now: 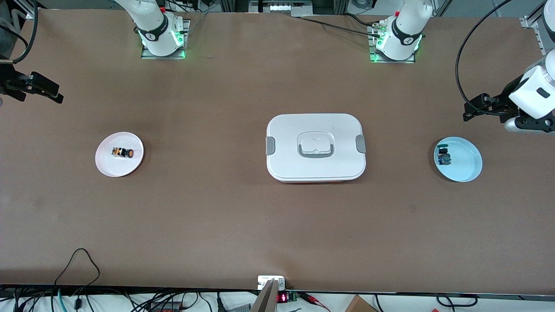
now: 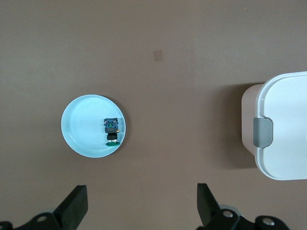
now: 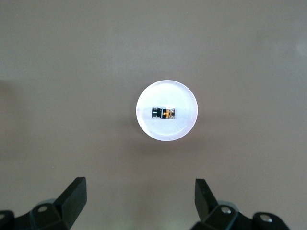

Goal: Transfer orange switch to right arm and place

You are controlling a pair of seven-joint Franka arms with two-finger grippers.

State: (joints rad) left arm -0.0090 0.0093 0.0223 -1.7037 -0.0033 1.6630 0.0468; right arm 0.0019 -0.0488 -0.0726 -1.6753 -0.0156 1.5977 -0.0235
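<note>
The orange switch (image 1: 123, 152) lies on its side on a small white plate (image 1: 104, 167) toward the right arm's end of the table. In the right wrist view the orange switch (image 3: 164, 113) shows in the middle of the white plate (image 3: 144, 125). My right gripper (image 1: 52, 92) hangs high over the table's edge at that end, open and empty (image 3: 140, 196). My left gripper (image 1: 475, 107) hangs over the left arm's end of the table. It is also open with nothing between its fingers (image 2: 142, 201).
A white lidded box (image 1: 315, 147) with grey latches sits at the table's middle; the left wrist view shows one end of the box (image 2: 283, 124). A light blue plate (image 1: 468, 167) at the left arm's end holds a green-capped button part (image 1: 444, 157), which the left wrist view shows too (image 2: 112, 129).
</note>
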